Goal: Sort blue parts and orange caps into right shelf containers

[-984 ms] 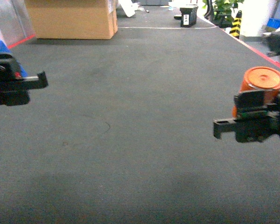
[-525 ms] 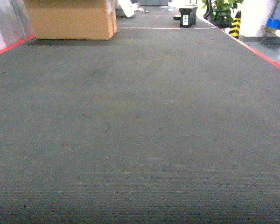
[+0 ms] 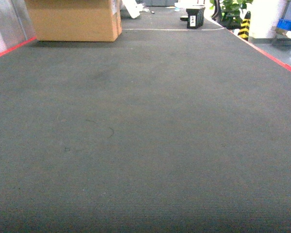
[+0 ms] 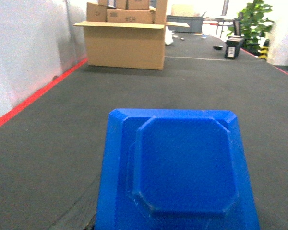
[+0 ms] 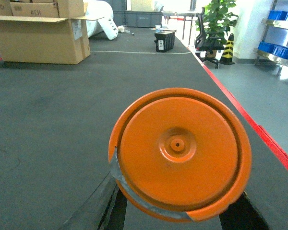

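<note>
A blue part point(image 4: 180, 172) and round orange cap point(image 5: 180, 153) fill the wrist views; hand grips can't be told.

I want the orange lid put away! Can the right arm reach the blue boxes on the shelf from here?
Probably not yet. The right wrist view shows the orange cap right in front of the camera, but the blue containers sit far off on the shelf, across the red floor line. The robot would likely need to drive closer.

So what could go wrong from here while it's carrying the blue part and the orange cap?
The head view shows neither arm nor either load, so a slip would only show on the wrist cameras. The blue part and the orange cap fill those views and hide the fingers, so neither grip can be checked. The blue crates sit far off, beyond the red floor line, a long carry.
</note>
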Motion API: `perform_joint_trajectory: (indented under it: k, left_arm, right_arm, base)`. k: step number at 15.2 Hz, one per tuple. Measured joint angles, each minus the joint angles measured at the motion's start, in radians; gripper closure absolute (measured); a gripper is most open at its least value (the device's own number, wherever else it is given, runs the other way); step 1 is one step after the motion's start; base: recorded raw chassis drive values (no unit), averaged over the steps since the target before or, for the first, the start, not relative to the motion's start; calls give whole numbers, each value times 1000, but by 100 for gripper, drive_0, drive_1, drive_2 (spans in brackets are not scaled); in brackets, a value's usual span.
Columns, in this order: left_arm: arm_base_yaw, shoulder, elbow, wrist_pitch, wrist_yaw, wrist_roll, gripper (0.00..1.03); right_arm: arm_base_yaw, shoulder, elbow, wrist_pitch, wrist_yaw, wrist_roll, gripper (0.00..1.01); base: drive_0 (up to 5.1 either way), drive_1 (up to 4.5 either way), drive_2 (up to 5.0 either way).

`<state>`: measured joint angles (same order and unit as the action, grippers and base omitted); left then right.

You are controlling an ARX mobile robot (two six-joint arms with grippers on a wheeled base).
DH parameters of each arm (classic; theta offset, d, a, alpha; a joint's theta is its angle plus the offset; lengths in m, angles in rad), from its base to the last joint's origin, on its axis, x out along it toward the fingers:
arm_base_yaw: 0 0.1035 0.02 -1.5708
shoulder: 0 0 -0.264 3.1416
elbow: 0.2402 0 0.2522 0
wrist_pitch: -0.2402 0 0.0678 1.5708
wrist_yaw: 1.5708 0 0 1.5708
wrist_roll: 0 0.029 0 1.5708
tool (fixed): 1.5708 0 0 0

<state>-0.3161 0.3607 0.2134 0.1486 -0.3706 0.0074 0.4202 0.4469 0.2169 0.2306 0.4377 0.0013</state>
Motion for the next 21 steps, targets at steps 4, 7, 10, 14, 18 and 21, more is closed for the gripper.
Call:
perform_joint_trajectory:
  k: [4, 7, 10, 14, 18, 21]
  left_arm:
    - [137, -98, -90, -18, 185, -1, 60]
    - [256, -156, -127, -39, 327, -1, 60]
    - [319, -311, -158, -166, 375, -4, 60]
    - [315, -351, -199, -147, 372, -4, 60]
    - [315, -352, -202, -158, 369, -5, 60]
    - [315, -352, -202, -156, 370, -5, 60]
  right_arm:
    - [-171, -121, -90, -40, -183, 0, 57]
    - [-261, -193, -132, -68, -273, 0, 57]
    - [-401, -245, -158, -96, -423, 1, 57]
    - [-421, -443, -204, -239, -438, 2, 57]
    - [-420, -442, -204, -237, -438, 1, 57]
    - [-420, -442, -204, -237, -438, 1, 57]
  base:
    - [0, 0, 0]
    - [0, 0, 0]
    - [0, 0, 0]
    - [0, 0, 0]
    - [0, 0, 0]
    - [0, 0, 0]
